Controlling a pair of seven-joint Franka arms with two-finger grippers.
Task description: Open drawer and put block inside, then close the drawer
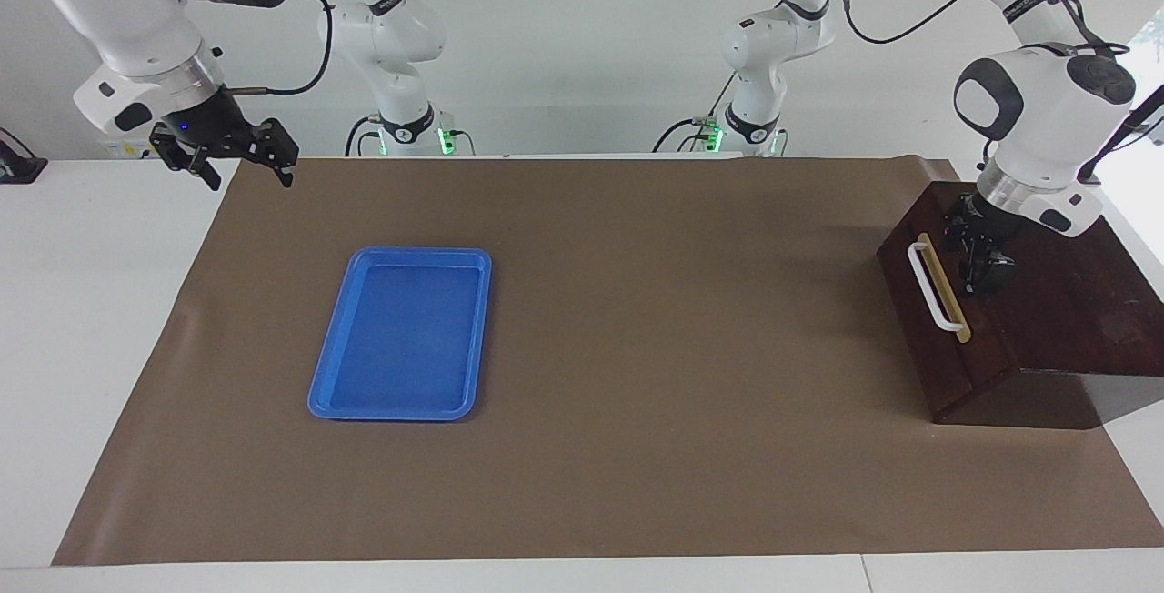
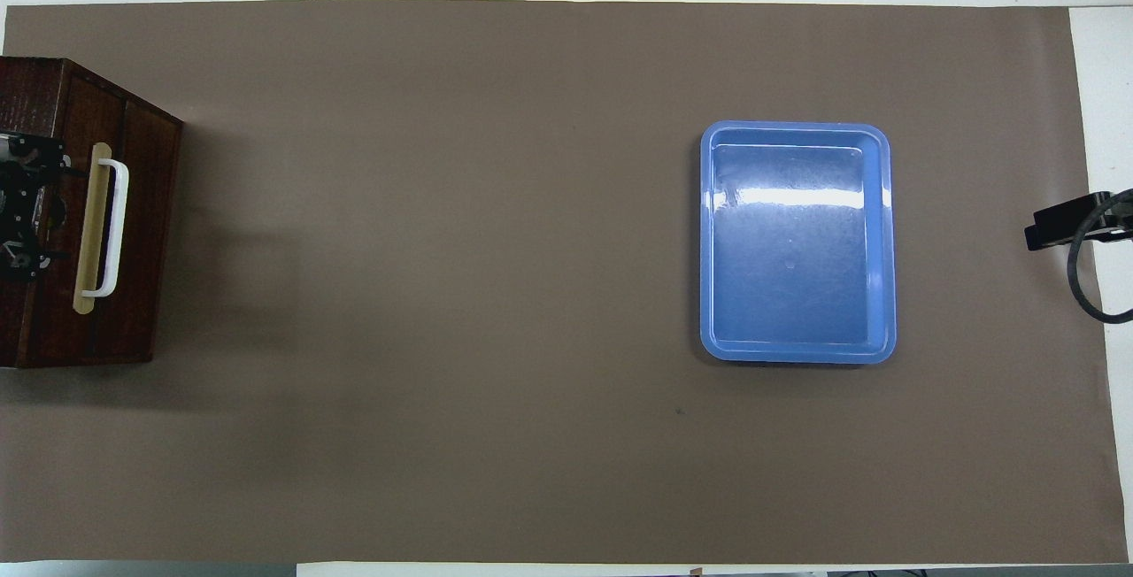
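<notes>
The dark brown drawer [image 1: 946, 338] sits shut in its wooden box [image 1: 1073, 302] at the left arm's end of the table, its white bar handle [image 1: 929, 282] facing the table's middle. In the overhead view the drawer front [image 2: 146, 232] and handle [image 2: 113, 227] show flush with the box. My left gripper [image 1: 982, 258] hangs open just over the box top, right by the handle, holding nothing; it also shows as the left gripper [image 2: 19, 205] from above. The block is hidden. My right gripper [image 1: 252, 176] waits open in the air over the table edge at the right arm's end.
A flat blue tray [image 1: 336, 393], holding nothing, lies on the brown mat [image 1: 637, 347] toward the right arm's end. The same tray [image 2: 708, 241] shows from above. White tabletop borders the mat.
</notes>
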